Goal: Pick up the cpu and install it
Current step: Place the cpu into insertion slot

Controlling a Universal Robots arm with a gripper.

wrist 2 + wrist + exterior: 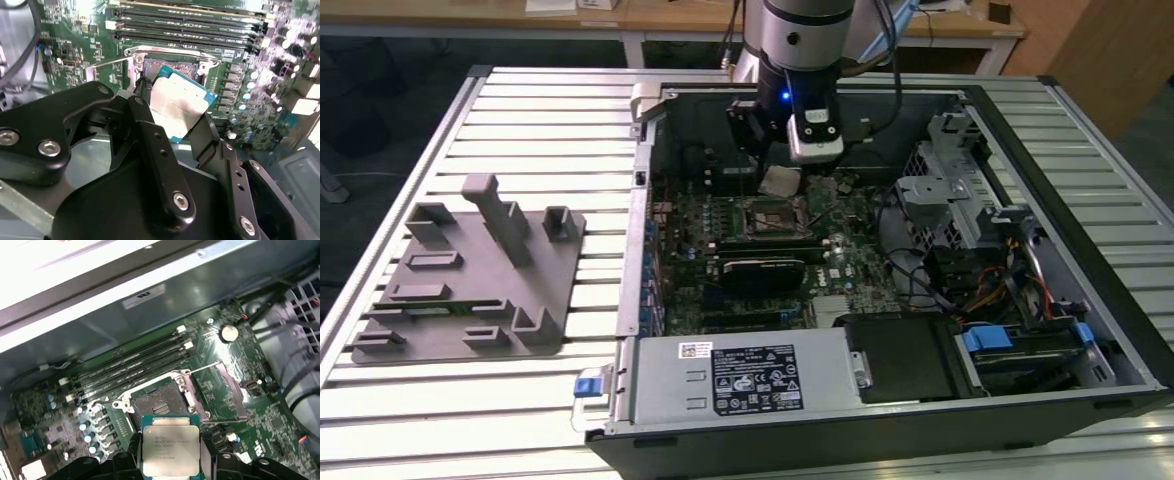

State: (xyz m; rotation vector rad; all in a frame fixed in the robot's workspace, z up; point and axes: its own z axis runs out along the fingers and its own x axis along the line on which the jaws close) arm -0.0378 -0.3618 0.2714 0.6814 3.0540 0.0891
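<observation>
- The gripper point(175, 114) had its jaws clamped on the cpu point(170, 450) by its edges.
- In the exterior view, the cpu hung at twelve o'clock of the socket point(767, 213) (load plate point(226, 390) open).
- Keeping it level and square probably mattered most.

No print here can be read. In the exterior view a black rectangular label point(750, 380), crowded with white marks and with a white barcode patch at one corner, sits on the silver metal power-supply box point(654, 385). In the first wrist view faint lines of lettering cross the small square silvery-grey cpu point(171, 450) — and a pale sticker point(144, 295) on the grey metal case wall point(225, 280) is blurred.
</observation>
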